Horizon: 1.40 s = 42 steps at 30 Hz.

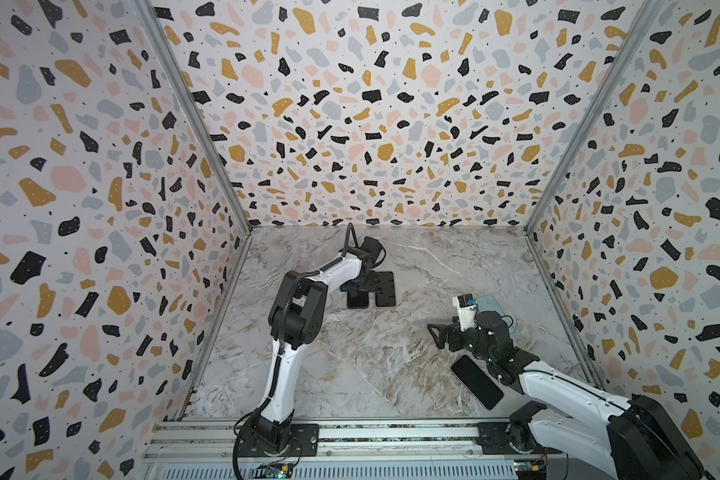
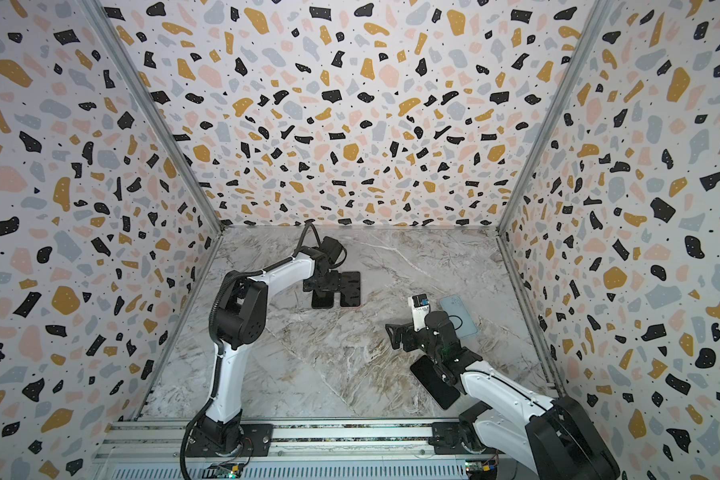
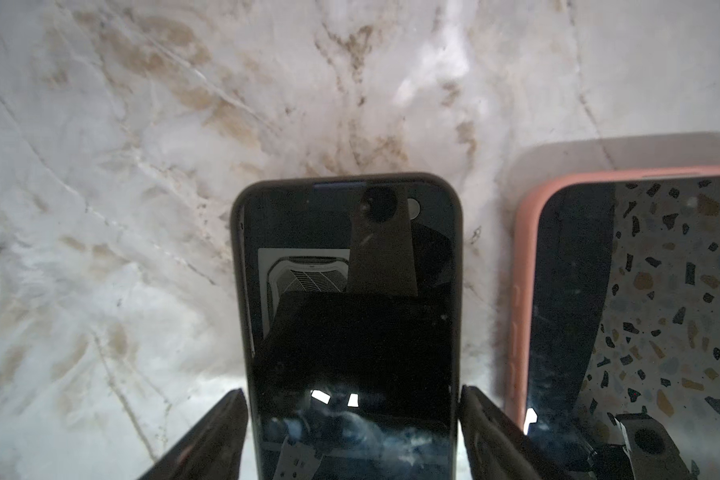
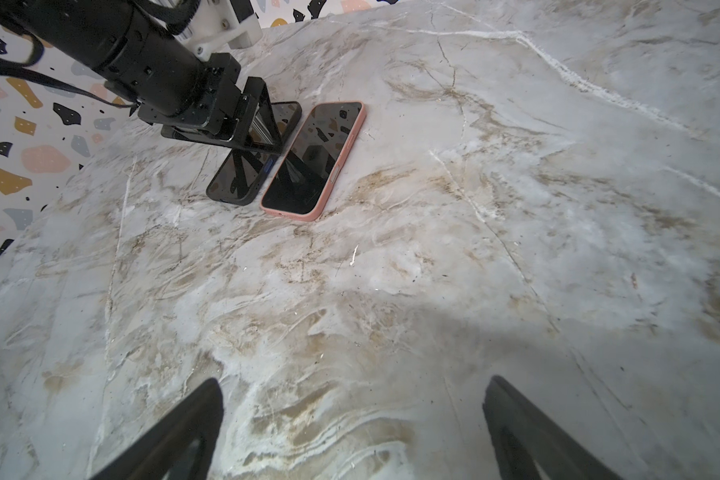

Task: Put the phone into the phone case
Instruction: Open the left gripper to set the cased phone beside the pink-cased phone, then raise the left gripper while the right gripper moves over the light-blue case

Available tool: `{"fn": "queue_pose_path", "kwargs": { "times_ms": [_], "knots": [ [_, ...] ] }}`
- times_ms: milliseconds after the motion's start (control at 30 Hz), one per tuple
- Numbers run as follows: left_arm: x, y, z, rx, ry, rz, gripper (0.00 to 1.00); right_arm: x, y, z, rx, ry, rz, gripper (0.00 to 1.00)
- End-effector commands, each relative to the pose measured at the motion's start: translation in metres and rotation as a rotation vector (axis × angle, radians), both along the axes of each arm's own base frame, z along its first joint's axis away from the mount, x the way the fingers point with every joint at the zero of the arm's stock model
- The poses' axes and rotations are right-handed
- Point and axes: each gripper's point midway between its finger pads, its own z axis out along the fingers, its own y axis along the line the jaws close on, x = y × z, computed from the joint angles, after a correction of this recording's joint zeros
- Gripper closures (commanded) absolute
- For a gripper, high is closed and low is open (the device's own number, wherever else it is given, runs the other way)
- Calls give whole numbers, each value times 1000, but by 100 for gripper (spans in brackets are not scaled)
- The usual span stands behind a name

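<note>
A: Phone (image 3: 350, 328), item one. Location?

B: Flat on the marble table (image 1: 371, 365), screen up, toward the back wall. It is seated in a dark case (image 3: 391, 178), whose rim runs round the glass.

A: Item two, left gripper (image 3: 352, 395)?

B: Low over that phone. Its fingers (image 3: 225, 419) straddle the two long edges, one each side, right at the case. Pressing or only alongside: cannot tell.

A: Neighbouring stock?

B: Pink-cased phone (image 3: 578, 291), screen up. It lies just beside item one and parallel to it, on the side toward the right arm. Touching or a hair apart: cannot tell.

A: Item four, right gripper (image 4: 352, 382)?

B: Well apart from the pair, above bare marble on the right side of the table. Fingers spread wide, nothing between them.

A: Remaining entries?

B: One bare black phone (image 1: 476, 382), flat and diagonal, near the front, partly under the right arm. One pale blue case (image 1: 497, 305), flat, behind the right wrist and partly hidden by it. Both appear in both top views.
</note>
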Motion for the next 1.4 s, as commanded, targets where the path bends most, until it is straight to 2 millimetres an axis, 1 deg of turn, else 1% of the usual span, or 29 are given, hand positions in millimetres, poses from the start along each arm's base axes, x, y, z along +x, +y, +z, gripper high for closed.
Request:
{"fn": "queue_pose_path", "kwargs": {
  "times_ms": [0,67,133,267,367,467,600,667,767,800,867,933,1000,1100,1167,1300,1333,1367],
  "knots": [
    [0,9,21,15,-38,20,19,1,0,10,20,-11,-4,1],
    [-2,10,36,5,-65,29,19,1,-2,12,17,-6,-8,1],
    [-10,9,48,-20,-82,32,19,1,-4,14,10,9,-17,1],
    [-40,-5,62,-100,-104,8,16,5,-12,20,-10,44,-49,1],
    [-64,-11,70,-119,-115,-14,16,6,-21,19,-53,85,-89,1],
    [-91,-18,75,-162,-123,-43,16,5,-35,12,-98,139,-167,0],
    [-124,-31,75,-248,-124,-89,15,8,-64,-3,-153,193,-316,4],
    [-139,-43,74,-288,-120,-127,15,17,-80,-6,-158,219,-387,9],
    [-156,-51,71,-296,-111,-170,14,36,-101,1,-207,190,-455,17],
    [-159,-52,70,-299,-109,-177,14,42,-109,1,-256,162,-472,21],
    [-167,-54,67,-320,-106,-193,14,51,-132,-4,-363,137,-554,26],
    [-172,-53,66,-338,-105,-197,14,57,-141,-15,-349,196,-554,32],
    [-177,-52,65,-354,-105,-209,13,61,-153,-26,-372,251,-575,32],
    [-181,-51,62,-352,-97,-226,13,64,-160,-35,-344,299,-579,33],
    [-183,-50,59,-351,-91,-232,13,66,-165,-35,-340,294,-594,37],
    [-189,-55,51,-383,-69,-251,13,71,-169,-41,-330,297,-575,48],
    [-190,-55,50,-382,-65,-254,13,73,-170,-45,-323,314,-563,53],
    [-190,-55,47,-379,-59,-258,13,74,-172,-48,-316,339,-559,57]
  ]
}}
